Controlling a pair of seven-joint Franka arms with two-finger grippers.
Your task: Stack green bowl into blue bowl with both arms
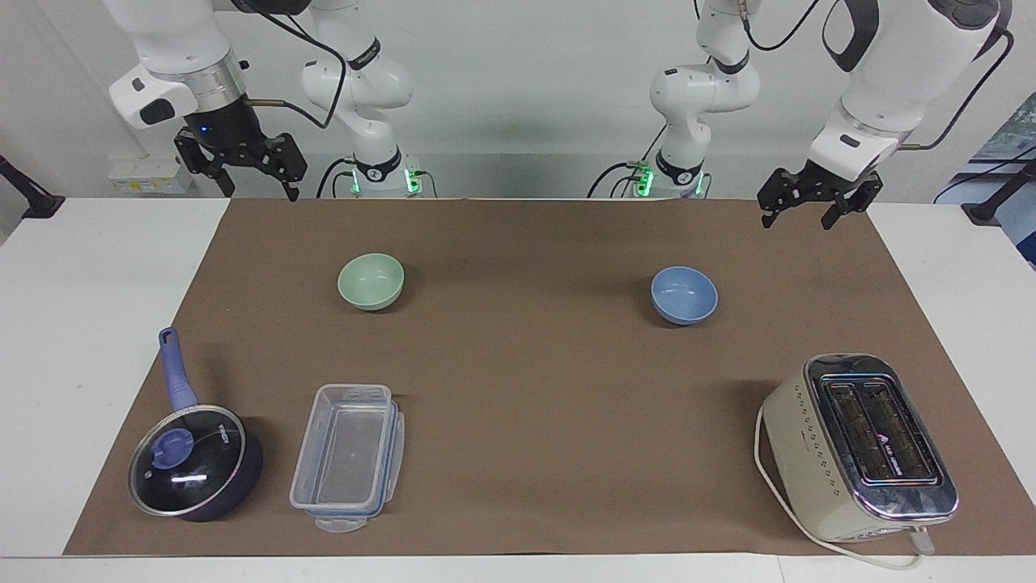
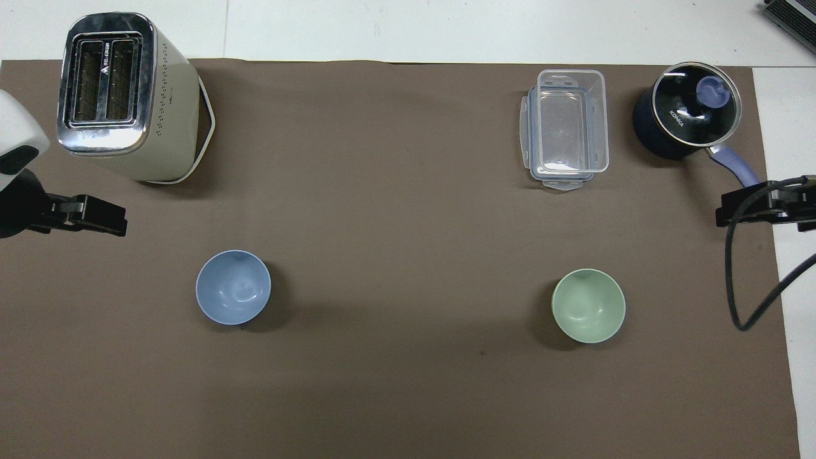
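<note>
The pale green bowl [image 1: 371, 281] [image 2: 588, 305] sits upright on the brown mat toward the right arm's end. The periwinkle blue bowl [image 1: 684, 295] [image 2: 233, 287] stands upright toward the left arm's end, about as near to the robots. Both bowls hold nothing and nothing touches them. My right gripper [image 1: 261, 193] [image 2: 733, 213] hangs open, high over the mat's right side, about midway out from the robots. My left gripper [image 1: 796, 220] [image 2: 95, 220] hangs open over the mat's left side, about midway out too. Neither holds anything.
A cream toaster [image 1: 858, 445] [image 2: 121, 95] with its cord stands farther from the robots than the blue bowl. A clear plastic container [image 1: 348, 455] [image 2: 565, 127] and a lidded dark saucepan [image 1: 194, 463] [image 2: 685, 118] with a blue handle lie farther out than the green bowl.
</note>
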